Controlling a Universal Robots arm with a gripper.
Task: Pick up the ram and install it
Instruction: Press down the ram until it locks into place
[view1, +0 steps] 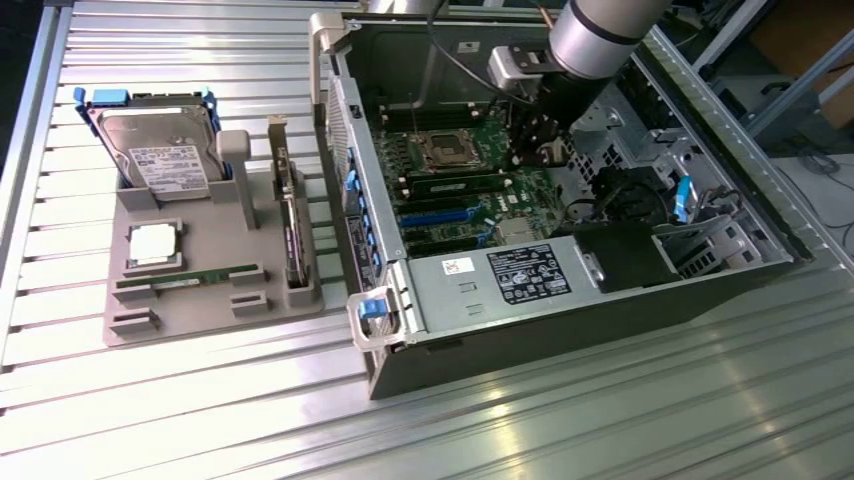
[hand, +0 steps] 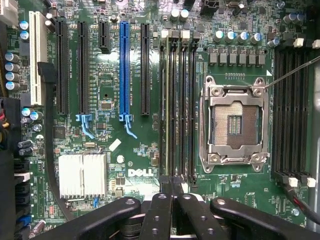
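The ram (view1: 187, 278) stands on edge in a memory slot on the motherboard, and another module stands between two holders near the front edge of a grey tray (view1: 134, 215), in the lower left of the exterior view. Just behind it on the tray sits the square silver processor chip (view1: 152, 243), and further back the hard drive (view1: 158, 160) stands upright. A dark expansion card (view1: 291, 215) stands on edge along the tray's right side. The tray rests on a ribbed metal table (view1: 601, 420), beside an open computer case (view1: 534, 320) that takes up the middle and right of the frame.

The gripper (view1: 534, 150) is right at the end of the ram, down inside the case at upper centre, hanging from the silver arm (view1: 601, 35). In the wrist view the gripper (hand: 170, 184) has its fingers drawn fully together, with nothing discernible between them. They hover over the motherboard (hand: 125, 150) at one end of a bank of black memory slots (hand: 177, 110), beside the open processor socket (hand: 234, 122).
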